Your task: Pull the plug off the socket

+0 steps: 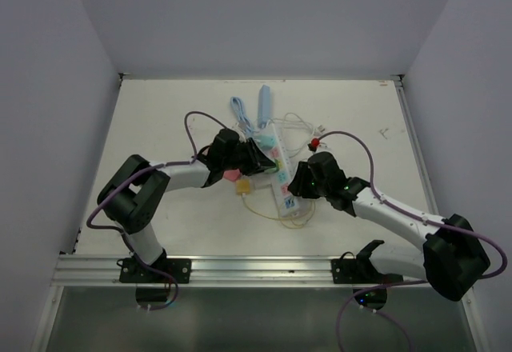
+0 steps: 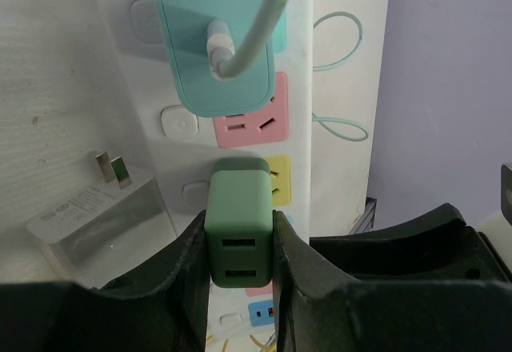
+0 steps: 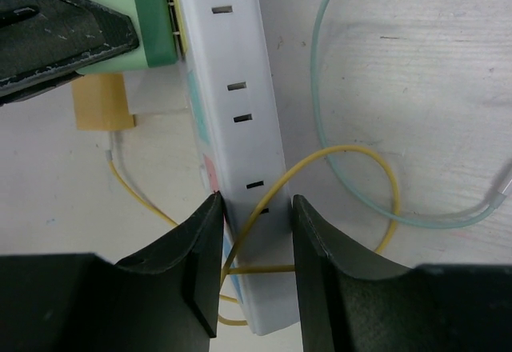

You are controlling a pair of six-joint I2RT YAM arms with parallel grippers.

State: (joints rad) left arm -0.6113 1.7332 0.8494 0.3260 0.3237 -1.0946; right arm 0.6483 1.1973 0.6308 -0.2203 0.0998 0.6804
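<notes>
while the socket (image 3: 240, 88) is pinned between the jaws of the right gripper (image 3: 256, 232), the green plug (image 2: 238, 208), clamped in the jaws of the left gripper (image 2: 238, 244), is best drawn straight out.

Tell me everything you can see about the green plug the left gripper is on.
The green plug is a small rounded block of matte-looking plastic, darker green toward the power strip, with two USB slots on its outward face. It stands out from the strip over the yellow outlet, near a larger teal plug. The left gripper clamps its two sides. In the right wrist view metal prongs show in a thin gap, so it seems partly drawn out.
</notes>
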